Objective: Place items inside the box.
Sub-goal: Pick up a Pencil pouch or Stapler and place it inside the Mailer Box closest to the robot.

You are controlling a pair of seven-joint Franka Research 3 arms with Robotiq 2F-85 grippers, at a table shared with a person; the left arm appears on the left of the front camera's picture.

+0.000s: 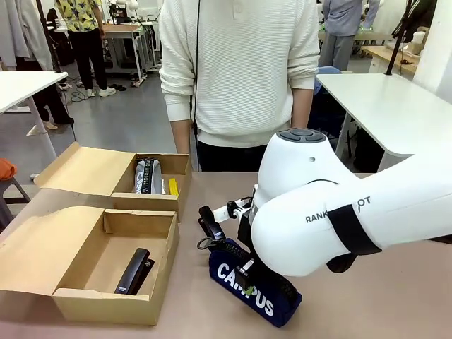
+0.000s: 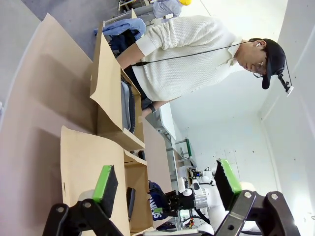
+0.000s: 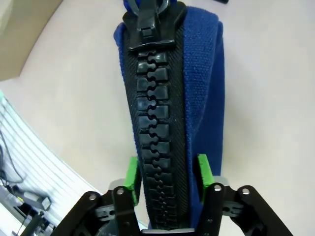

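A navy pencil case (image 1: 258,296) printed "CAMPUS" lies on the table right of the boxes. My right gripper (image 3: 167,172) is shut on it, green pads pressing both sides of the black zipper (image 3: 155,98). In the front view that gripper is mostly hidden behind the big white right arm (image 1: 339,212). The box (image 1: 113,300) stands near left with its flap lid folded out to the left. A black stapler (image 1: 134,270) lies inside it. My left gripper (image 2: 166,181) is open and holds nothing, looking at the boxes and the pencil case (image 2: 156,201) from the side.
A narrower cardboard box (image 1: 159,201) behind the first holds a grey-and-black object (image 1: 148,175) and a yellow item (image 1: 174,186). A person in a white sweater (image 1: 240,78) stands at the far edge. Bare tabletop lies at the front right.
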